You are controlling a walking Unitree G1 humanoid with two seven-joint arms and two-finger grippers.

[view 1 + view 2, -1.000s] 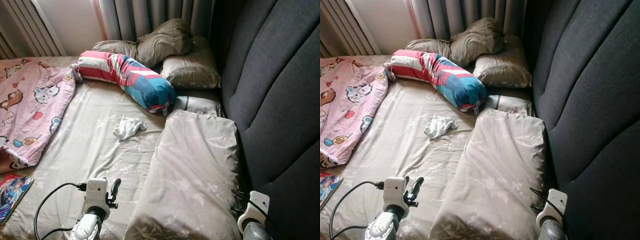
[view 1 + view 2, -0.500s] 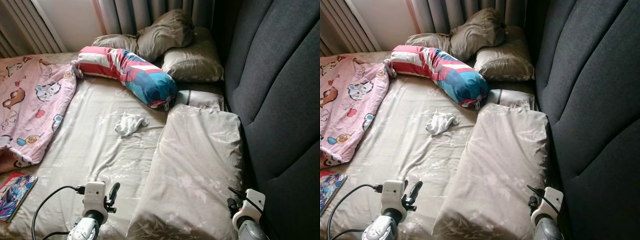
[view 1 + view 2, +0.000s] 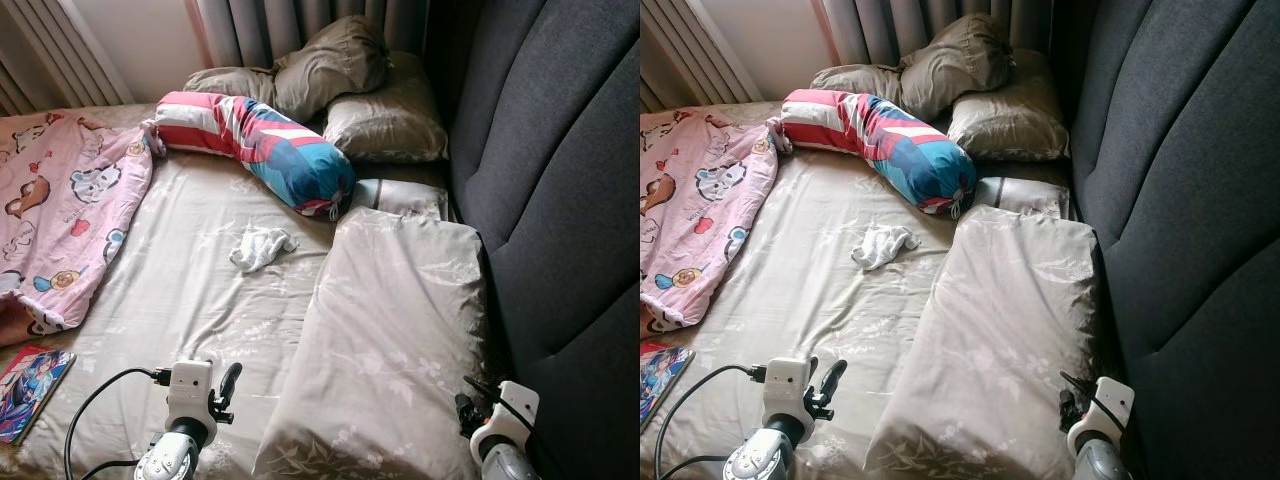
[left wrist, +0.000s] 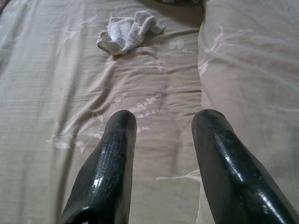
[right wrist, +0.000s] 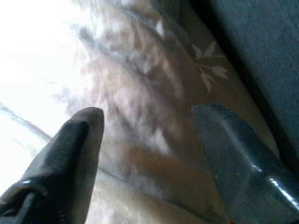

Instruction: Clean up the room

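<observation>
A crumpled white cloth (image 3: 260, 247) lies in the middle of the beige bed sheet (image 3: 180, 290); the left wrist view shows the cloth (image 4: 128, 32) well ahead of the fingers. My left gripper (image 3: 228, 382) hovers low over the near part of the sheet, open and empty, with its fingers (image 4: 117, 154) pointing toward the cloth. My right gripper (image 5: 149, 116) is open above the near end of the long beige pillow (image 3: 390, 340), close to the dark headboard (image 3: 560, 200). A striped red, white and blue bolster (image 3: 260, 150) lies beyond the cloth.
A pink cartoon blanket (image 3: 60, 220) covers the bed's left side. A colourful book (image 3: 30, 385) sits at the near left edge. Beige pillows (image 3: 385, 120) and a rumpled brown one (image 3: 320, 70) pile at the far end by grey curtains (image 3: 290, 25).
The camera view has shifted slightly, so the bed sits a little higher in the picture than a second ago. Both grippers hold nearly the same low positions.
</observation>
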